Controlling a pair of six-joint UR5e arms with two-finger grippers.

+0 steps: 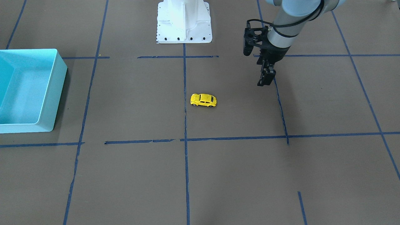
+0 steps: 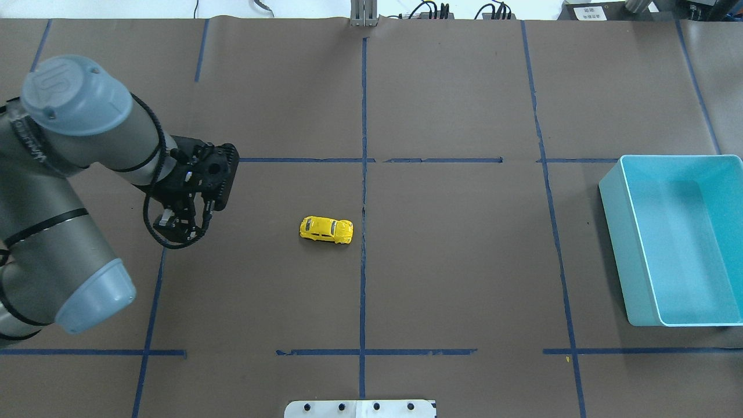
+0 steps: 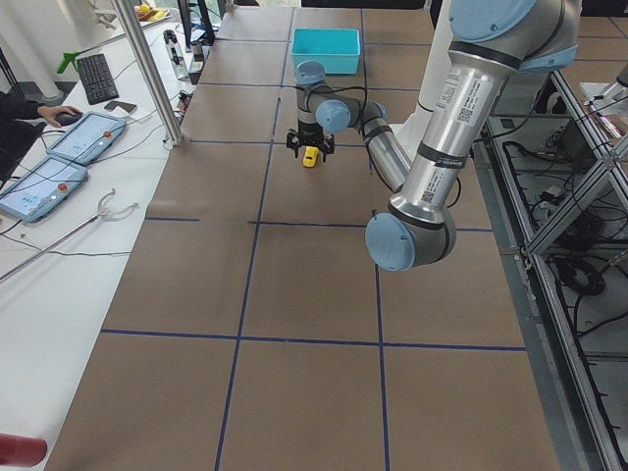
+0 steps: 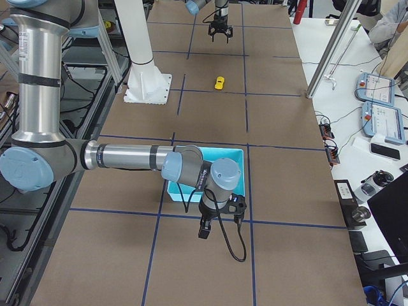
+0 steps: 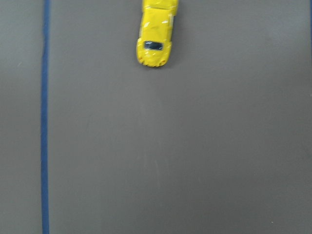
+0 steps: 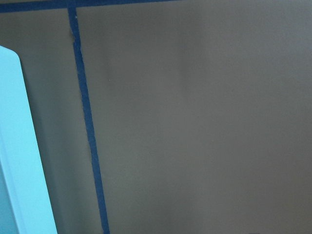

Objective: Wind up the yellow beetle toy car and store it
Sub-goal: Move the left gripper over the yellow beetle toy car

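Resting on blue-taped brown table [image 1: 237, 175]: yellow beetle toy car [image 1: 203, 100]; left claw [image 1: 265, 81] spread; right claw [image 4: 204, 232] unclear.

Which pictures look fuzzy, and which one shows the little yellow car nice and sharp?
In the left wrist view the yellow car looks soft and smeary, and the top edge cuts it off. In the front-facing view it is crisp, with a thin dark shadow beneath. In the right wrist view the turquoise bin is bright and sharp-edged.
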